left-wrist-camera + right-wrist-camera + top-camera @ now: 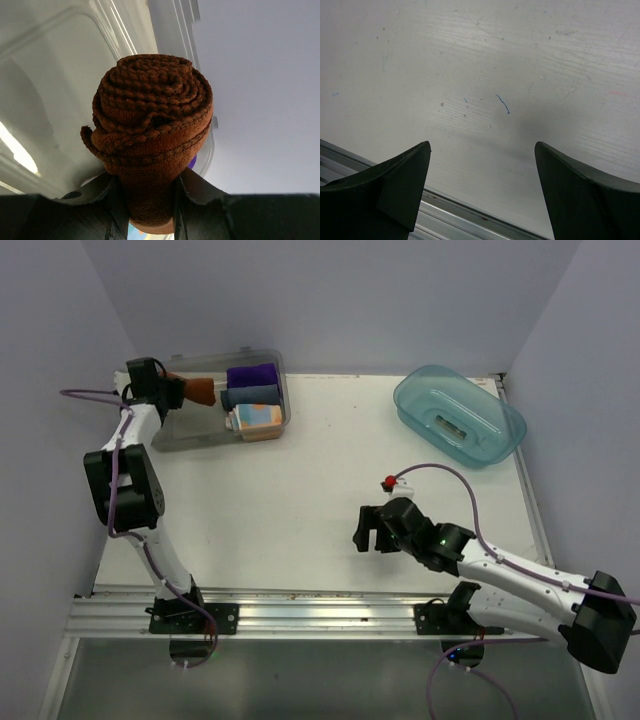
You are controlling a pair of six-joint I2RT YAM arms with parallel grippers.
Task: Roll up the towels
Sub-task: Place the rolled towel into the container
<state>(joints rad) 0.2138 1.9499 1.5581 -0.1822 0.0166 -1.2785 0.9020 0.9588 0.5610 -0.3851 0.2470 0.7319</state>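
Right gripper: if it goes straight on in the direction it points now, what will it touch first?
Probably the bare table. The open right gripper tilts down at it, and the wrist view shows nothing between them. The depth is unclear.

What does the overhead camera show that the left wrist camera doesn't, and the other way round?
Only overhead: the blue-green tub, the grey-blue cloth inside the clear bin, and the right arm with its jaws open above the table. Only the left wrist: the end of the brown towel, wound in a tight spiral. Both: the brown towel gripped in the left jaws at the clear bin, and the purple cloth, only a sliver at the wrist.
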